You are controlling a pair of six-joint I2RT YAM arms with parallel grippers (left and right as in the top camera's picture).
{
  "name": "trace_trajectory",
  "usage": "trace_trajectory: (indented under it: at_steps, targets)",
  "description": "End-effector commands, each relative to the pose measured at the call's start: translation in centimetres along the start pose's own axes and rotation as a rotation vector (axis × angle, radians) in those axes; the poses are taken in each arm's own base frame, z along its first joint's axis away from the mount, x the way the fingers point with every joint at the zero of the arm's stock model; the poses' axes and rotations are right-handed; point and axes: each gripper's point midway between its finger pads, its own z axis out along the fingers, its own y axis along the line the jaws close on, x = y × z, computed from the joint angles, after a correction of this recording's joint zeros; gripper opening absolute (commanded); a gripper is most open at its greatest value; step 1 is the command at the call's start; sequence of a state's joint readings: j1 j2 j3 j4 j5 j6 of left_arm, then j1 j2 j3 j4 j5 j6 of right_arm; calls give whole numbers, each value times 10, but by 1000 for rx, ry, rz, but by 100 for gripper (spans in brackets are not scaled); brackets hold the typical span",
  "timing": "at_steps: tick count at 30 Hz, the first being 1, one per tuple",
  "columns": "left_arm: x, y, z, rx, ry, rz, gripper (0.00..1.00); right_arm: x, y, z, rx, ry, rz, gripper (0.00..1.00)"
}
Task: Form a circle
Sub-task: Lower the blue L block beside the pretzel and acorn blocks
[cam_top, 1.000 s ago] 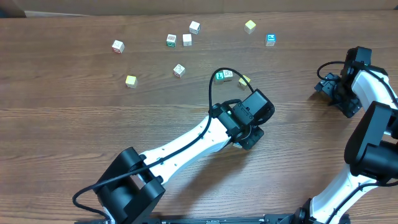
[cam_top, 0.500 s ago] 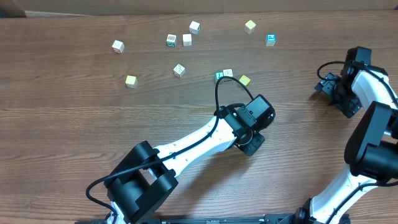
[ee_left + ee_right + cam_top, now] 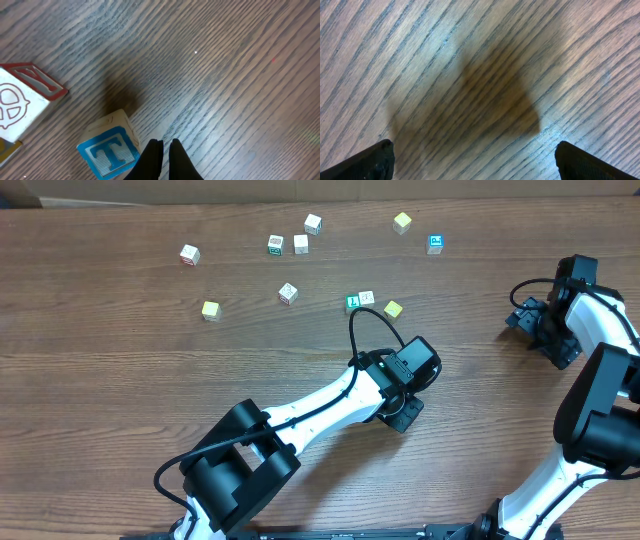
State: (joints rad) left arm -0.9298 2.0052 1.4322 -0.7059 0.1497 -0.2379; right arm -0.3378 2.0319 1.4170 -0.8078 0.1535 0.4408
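No closed circle of cubes is in view. Three cubes lie in a short curved row: a blue-green lettered cube (image 3: 352, 302), a white picture cube (image 3: 366, 299) touching it, and a pale yellow cube (image 3: 393, 309) a little apart. My left arm's wrist (image 3: 410, 365) hangs nearer than them, with its fingers hidden beneath it. In the left wrist view my left gripper (image 3: 166, 143) is shut and empty. The blue T cube (image 3: 109, 152) lies just left of its tips and the white cube (image 3: 22, 100) farther left. My right gripper (image 3: 480, 162) is open over bare wood at the right (image 3: 527, 318).
Loose cubes are scattered across the far half of the table: a cyan one (image 3: 435, 244), yellow ones (image 3: 402, 222) (image 3: 210, 310), and white ones (image 3: 313, 223) (image 3: 301, 243) (image 3: 275, 245) (image 3: 288, 293) (image 3: 189, 253). A black cable (image 3: 362, 320) loops up from the left wrist.
My left arm has drawn back toward the near edge. The three cubes and the right arm have stayed put.
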Motion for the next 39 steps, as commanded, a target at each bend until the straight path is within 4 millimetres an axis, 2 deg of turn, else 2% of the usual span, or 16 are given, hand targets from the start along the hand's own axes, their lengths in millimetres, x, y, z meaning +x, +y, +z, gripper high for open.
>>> trace_trajectory:
  at_steps: [1,16,20,22,33,39]
  targets:
    - [3,-1,5,-6,12,-20,4,-4,1,-9,-11,-24,6,100]
    - [8,28,-3,-120,40,-164,4,-4,1,-9,-11,-24,6,100]
    - [10,56,-19,-288,52,-138,4,-4,1,-9,-11,-24,6,100]
    - [11,62,-23,-331,56,-128,4,-4,1,-9,-11,-24,6,100]
    - [8,59,-23,-318,49,-120,4,-4,1,-9,-11,-24,6,100]
    - [-9,46,-41,-290,21,-114,4,-4,1,-9,-11,-24,6,100]
